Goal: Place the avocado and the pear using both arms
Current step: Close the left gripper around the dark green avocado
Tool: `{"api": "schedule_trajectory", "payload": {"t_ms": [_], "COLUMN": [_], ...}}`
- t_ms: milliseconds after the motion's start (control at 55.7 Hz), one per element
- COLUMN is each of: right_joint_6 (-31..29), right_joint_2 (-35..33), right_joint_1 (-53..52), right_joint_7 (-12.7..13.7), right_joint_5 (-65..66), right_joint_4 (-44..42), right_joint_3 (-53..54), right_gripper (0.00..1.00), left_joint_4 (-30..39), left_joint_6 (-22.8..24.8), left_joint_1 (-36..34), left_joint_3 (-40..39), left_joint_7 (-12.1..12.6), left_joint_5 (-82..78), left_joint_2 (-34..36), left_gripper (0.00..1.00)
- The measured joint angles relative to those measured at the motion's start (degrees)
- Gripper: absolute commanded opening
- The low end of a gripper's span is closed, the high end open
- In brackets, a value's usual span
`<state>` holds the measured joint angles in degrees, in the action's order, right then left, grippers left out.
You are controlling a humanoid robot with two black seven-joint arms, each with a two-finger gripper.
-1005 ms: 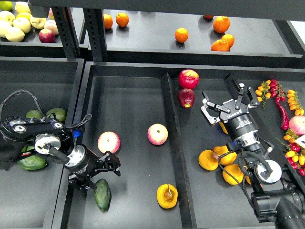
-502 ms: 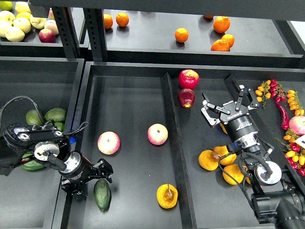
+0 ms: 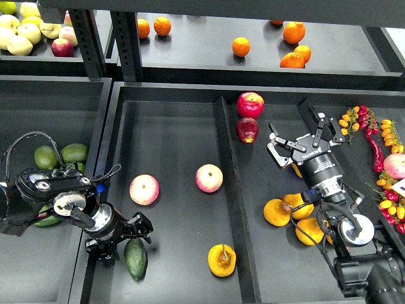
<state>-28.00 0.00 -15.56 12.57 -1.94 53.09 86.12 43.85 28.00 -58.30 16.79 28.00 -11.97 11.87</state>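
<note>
The dark green avocado (image 3: 135,259) lies in the middle tray near its front left corner. My left gripper (image 3: 124,240) is open and empty, just above and left of the avocado, its fingers apart on either side of the avocado's top end. The yellow-orange pear (image 3: 222,260) lies stem-up in the same tray, further right near the divider. My right gripper (image 3: 300,138) is open and empty over the right tray, far from the pear.
Two pink apples (image 3: 144,189) (image 3: 209,178) lie in the middle tray (image 3: 171,133). Several more yellow pears (image 3: 277,213) lie under my right arm. Two red apples (image 3: 250,104) are behind, lighter avocados (image 3: 74,152) in the left tray, oranges (image 3: 240,46) on the shelf, peppers (image 3: 380,136) at right.
My left gripper has moved down and left, settling beside the avocado's top end. The avocado and pear have stayed put. The right gripper has barely moved.
</note>
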Motion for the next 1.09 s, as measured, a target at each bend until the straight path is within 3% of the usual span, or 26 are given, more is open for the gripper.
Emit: {"api": "schedule_trajectory", "payload": {"t_ms": [664, 1095], "right_joint_6": [0.0, 0.0], "right_joint_2": [0.0, 0.0], "right_joint_1": [0.0, 0.0], "right_joint_7": [-0.1, -0.1], "right_joint_5": [0.0, 0.0], "right_joint_4": [0.1, -0.1], "right_joint_3": [1.3, 1.6], "right_gripper": [1.00, 1.00], "left_joint_4": [-8.4, -8.8], "left_joint_6": [0.0, 0.0], "left_joint_1": [2.2, 3.0], "left_joint_3": [0.0, 0.2], "left_joint_7": [0.0, 0.0], "left_joint_5": [0.0, 0.0], "left_joint_2": [-4.4, -5.1], "left_gripper": [0.92, 0.62]}}
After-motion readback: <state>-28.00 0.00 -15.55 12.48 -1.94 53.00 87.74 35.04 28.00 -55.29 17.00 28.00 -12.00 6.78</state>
